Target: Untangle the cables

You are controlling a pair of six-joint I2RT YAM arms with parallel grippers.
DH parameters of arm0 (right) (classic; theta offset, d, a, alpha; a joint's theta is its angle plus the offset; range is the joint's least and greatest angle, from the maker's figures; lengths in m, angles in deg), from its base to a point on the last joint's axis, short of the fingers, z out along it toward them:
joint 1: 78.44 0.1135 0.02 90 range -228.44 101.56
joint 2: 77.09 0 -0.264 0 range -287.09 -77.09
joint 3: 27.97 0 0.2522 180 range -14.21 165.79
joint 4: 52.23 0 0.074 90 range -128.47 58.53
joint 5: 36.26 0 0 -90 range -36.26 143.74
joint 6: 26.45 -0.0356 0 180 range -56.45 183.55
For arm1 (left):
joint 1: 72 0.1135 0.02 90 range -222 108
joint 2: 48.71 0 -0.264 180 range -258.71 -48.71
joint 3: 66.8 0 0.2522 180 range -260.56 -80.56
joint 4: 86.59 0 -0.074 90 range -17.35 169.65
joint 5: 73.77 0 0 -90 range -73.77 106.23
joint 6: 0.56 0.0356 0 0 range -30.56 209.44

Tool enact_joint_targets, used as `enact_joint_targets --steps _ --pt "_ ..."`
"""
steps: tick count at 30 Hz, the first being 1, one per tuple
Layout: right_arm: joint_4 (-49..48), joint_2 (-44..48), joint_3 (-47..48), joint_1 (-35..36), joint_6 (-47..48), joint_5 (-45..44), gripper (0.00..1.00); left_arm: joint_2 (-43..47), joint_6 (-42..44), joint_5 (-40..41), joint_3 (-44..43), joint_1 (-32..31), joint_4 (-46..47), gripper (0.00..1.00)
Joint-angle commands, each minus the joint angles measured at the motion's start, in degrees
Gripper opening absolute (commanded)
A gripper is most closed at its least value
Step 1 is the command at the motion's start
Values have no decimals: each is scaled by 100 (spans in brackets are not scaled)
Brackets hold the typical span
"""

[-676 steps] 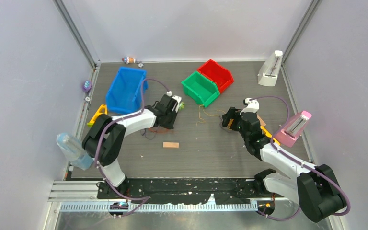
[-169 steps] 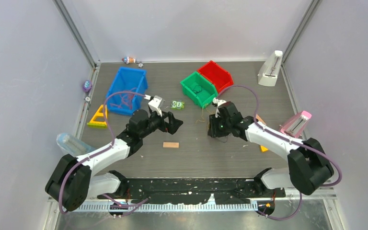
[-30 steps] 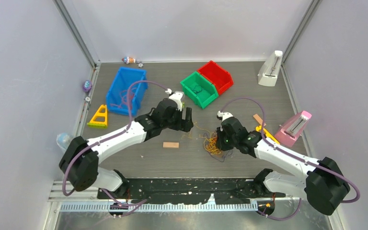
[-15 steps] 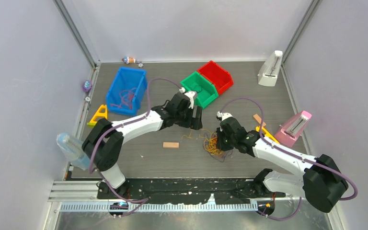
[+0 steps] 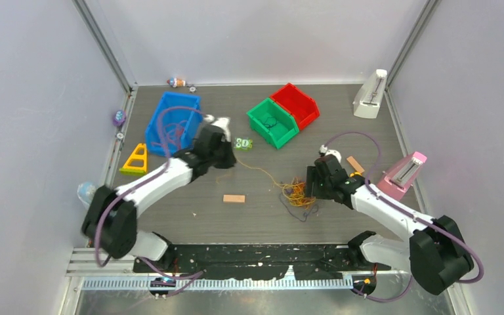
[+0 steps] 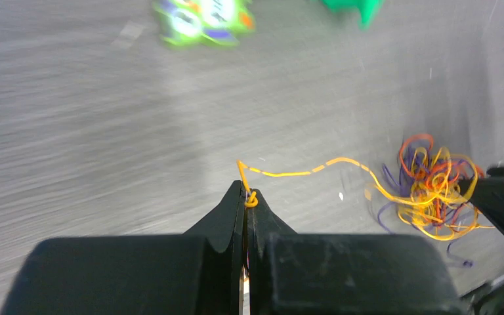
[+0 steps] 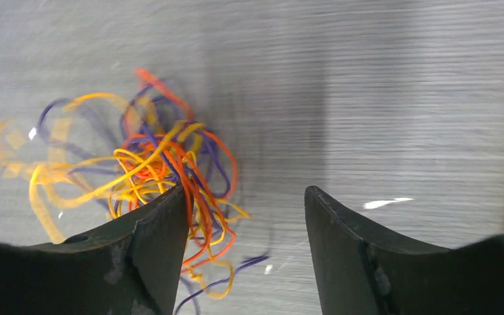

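Top view: high, from 6 o'clock, facing down over table [image 5: 262, 216]. Wrist views: close, low; all share the cables [image 5: 294, 193] [image 6: 433, 190] [image 7: 151, 164].

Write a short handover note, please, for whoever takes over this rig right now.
Left gripper: shut on a yellow cable, drawn out from the tangle.
Right gripper: open, empty, at the tangle's edge.
Done: red strands lie in the blue bin, a dark loop in the green bin.
Left: pull the yellow cable free, then separate the rest of the tangle.
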Motion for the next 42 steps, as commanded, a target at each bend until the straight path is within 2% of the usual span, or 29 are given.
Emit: enact_joint_targets --steps 1,4,8,10,11,14,15,18,23,29,32,37,40,42 --pt "78 570 -235 -982 -275 -203 70 1567 -246 92 725 969 378 0" --pt "139 957 -342 -1299 -463 -485 70 2401 -284 172 1053 1309 306 0" --pt "-30 1279 -299 -1342 -144 -206 71 2677 -181 11 1058 1373 150 0" --pt "72 1320 -164 -1338 -50 -288 77 2640 -161 1 930 1373 -15 0" --pt "150 1318 -43 -1340 93 -293 84 2630 -146 -106 898 1373 -34 0" --pt "42 1356 100 -1317 544 602 94 2585 -66 -715 840 1373 134 0" --pt "-145 1387 104 -1277 758 1241 98 2555 -58 -818 794 1373 117 0" --pt "-308 1309 250 -711 914 1515 96 2528 16 -915 682 1373 9 0" --pt "-205 264 861 425 953 586 95 2661 173 -702 562 1373 -306 0" --pt "-171 -1089 1484 1083 795 -429 96 2815 219 -577 599 1373 -382 0" --pt "-144 -1702 1687 1190 567 -897 99 2812 205 -605 653 1373 -339 0" --pt "365 -2484 1995 1158 -24 -1892 94 2945 246 -352 747 1373 -370 0" --pt "791 -2734 1998 935 -464 -2422 90 3230 160 383 870 1401 -504 0" --pt "694 -2562 1774 646 -612 -2285 89 3493 2 980 1012 1498 -618 0"
